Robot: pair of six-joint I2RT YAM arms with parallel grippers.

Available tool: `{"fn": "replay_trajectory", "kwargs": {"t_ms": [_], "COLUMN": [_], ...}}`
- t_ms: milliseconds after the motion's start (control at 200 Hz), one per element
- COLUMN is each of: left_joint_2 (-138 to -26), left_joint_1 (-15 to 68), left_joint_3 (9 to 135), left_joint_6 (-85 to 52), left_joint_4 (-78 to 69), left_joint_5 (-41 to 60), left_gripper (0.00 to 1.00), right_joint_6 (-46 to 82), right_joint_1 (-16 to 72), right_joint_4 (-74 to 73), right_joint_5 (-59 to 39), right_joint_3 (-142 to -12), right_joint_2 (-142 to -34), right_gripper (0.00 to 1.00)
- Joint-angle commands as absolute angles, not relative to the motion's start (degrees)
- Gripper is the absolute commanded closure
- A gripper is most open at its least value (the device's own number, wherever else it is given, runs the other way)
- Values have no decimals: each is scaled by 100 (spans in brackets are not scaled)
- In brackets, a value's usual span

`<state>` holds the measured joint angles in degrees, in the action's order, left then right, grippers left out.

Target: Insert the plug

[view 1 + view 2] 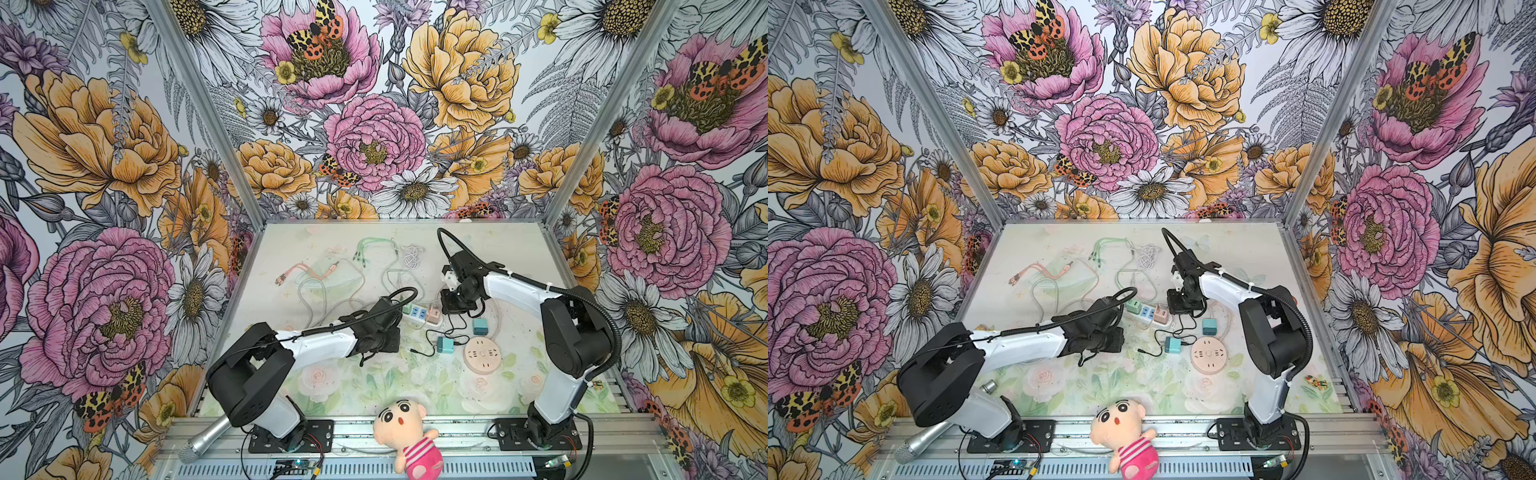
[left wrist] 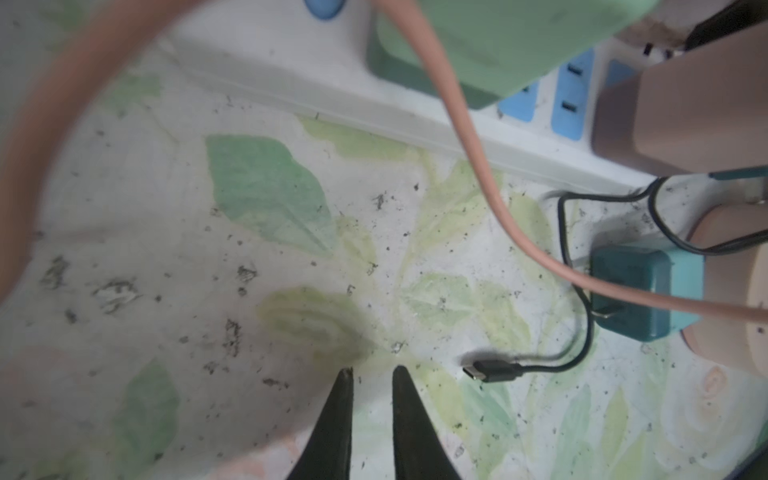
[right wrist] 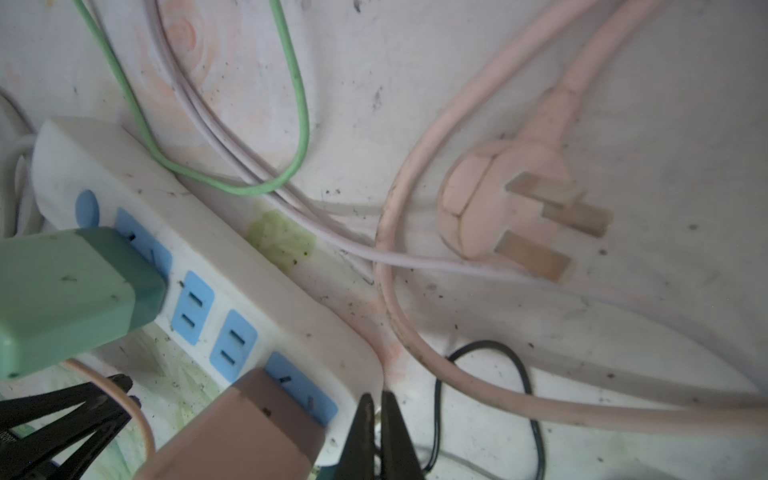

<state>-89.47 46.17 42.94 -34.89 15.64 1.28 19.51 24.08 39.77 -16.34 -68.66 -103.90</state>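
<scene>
The left gripper [image 2: 372,372] points downward, a narrow gap between its fingertips – the right gripper [image 3: 377,399] likewise, its fingertips pressed almost together.

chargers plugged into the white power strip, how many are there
2. The green charger is at one end of the power strip, the pink-brown charger at the other. The socket pairs between them are empty.

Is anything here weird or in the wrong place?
Yes. A plush doll and a silver microphone lie on the metal front rail, off the flowery mat. Neither seems to belong to a plugging job.
</scene>
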Motion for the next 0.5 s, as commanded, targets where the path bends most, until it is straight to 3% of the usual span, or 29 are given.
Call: {"fn": "replay_trajectory", "kwargs": {"t_ms": [0,495], "left_joint_2": [-9110,-10035], "left_joint_1": [4459,3699], "left_joint_3": [4362,4563], "left_joint_6": [-3741,-3904], "left_joint_4": [779,9], "left_joint_5": [444,540], "left_gripper": [80,80], "right_joint_6": [1952,2166], "right_joint_1": [2518,3069], "right_joint_4": [3731,3656], "right_joint_5": [-1608,-1890], "right_joint_3": [-6881,-7064], "right_joint_2": [-10533,-10844], "right_gripper": [92,92]}}
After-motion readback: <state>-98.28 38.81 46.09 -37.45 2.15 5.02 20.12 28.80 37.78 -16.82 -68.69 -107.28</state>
